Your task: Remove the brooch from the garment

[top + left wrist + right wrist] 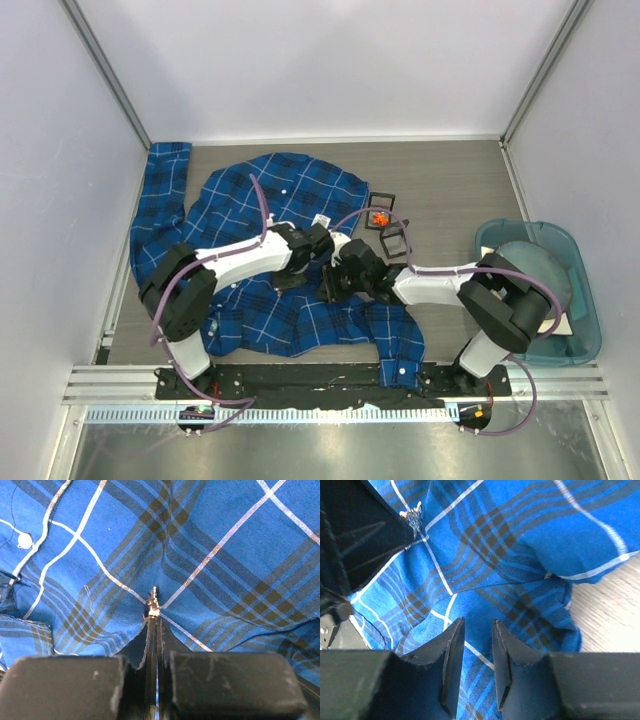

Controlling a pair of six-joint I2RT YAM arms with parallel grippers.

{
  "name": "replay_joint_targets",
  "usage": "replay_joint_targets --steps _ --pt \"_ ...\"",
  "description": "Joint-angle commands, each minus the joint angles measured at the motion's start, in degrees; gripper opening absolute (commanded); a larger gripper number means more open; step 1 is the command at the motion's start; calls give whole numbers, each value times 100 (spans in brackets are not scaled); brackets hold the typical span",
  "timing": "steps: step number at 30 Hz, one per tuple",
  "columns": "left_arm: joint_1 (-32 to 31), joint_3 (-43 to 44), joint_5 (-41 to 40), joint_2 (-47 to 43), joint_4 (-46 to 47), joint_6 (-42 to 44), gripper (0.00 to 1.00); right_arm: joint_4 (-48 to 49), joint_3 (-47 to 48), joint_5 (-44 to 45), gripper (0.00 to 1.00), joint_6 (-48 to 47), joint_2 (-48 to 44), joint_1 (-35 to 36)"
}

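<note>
1. Where the cloth puckers to a peak, we note the small silvery metal brooch (pixel 153 604), pinned in the blue-and-navy plaid shirt (pixel 225 550) spread on the grey table (pixel 450 185).
2. Left gripper (pixel 154 625): jaws together, pinching the brooch.
3. Right gripper (pixel 476 627): jaws apart over the cloth nearby.
4. We judge the brooch light, hard and spiky, and the shirt soft and limp, likely to lift with it. Grip the metal and pin the cloth down beside it.

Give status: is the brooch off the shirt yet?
Not yet. Done: reach and pinch, left gripper shut on the brooch. In hand: brooch sits on the garment, cloth puckered at it; right gripper on cloth nearby, jaws apart, grip unclear. Remaining: pull the brooch free.
</note>
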Motion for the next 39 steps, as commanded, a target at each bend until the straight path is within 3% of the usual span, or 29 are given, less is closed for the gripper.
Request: replay_joint_targets --steps 1,7,17,23,34,39 --pt "-13 -206 -166 -564 90 -300 0 484 157 -237 34 94 162 178" --pt "250 -943 376 -1363 634 -555 0 800 165 -405 34 94 267 293" --pt "1033 -2464 2134 -2409 2636 -740 0 932 306 -484 34 94 469 407" --pt "1332 -3352 2576 -2911 3806 -1047 0 1037 332 -519 34 103 504 451" --pt "1587 -3529 2954 -3176 3527 -1215 0 1152 464 -660 36 -134 566 539" --pt "1578 -2993 2796 -2965 2965 -706 0 1143 535 -528 39 -161 575 653"
